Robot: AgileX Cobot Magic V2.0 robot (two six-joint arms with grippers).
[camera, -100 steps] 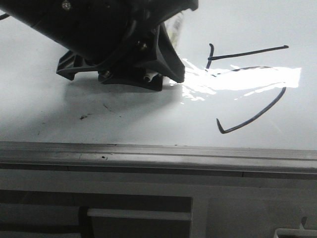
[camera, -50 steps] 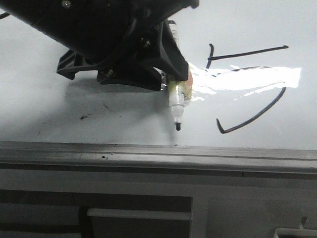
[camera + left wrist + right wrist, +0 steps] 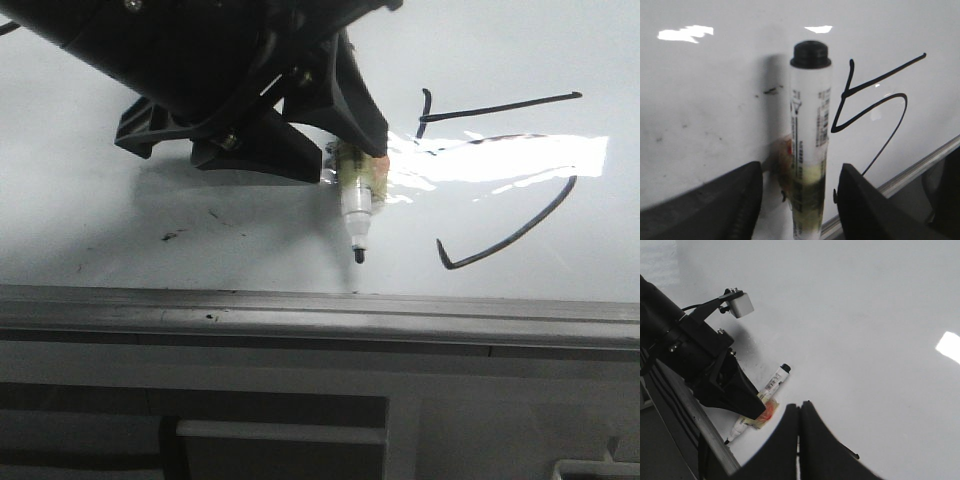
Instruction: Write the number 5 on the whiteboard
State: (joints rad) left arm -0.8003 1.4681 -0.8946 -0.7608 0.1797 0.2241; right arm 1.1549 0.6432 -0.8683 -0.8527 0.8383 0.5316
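Front view: left pincer (image 3: 352, 165) open around marker (image 3: 356, 212); thin black number 5 (image 3: 505, 180) on glossy whiteboard (image 3: 120, 240).

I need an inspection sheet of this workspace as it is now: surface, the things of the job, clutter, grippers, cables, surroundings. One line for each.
Surface: whiteboard, glossy, strong glare beside the digit.
Job's things: number 5 is drawn in thin black line; the marker lies in the left gripper, tip toward the board's near edge, beside the digit.
Clutter: faint black smudges on the board.
Grippers: left gripper has its fingers on both sides of the marker, not gripping it; right gripper is shut and empty above the board.
Cables: thin black cable along the left arm.
Surroundings: grey metal rail at the near edge.
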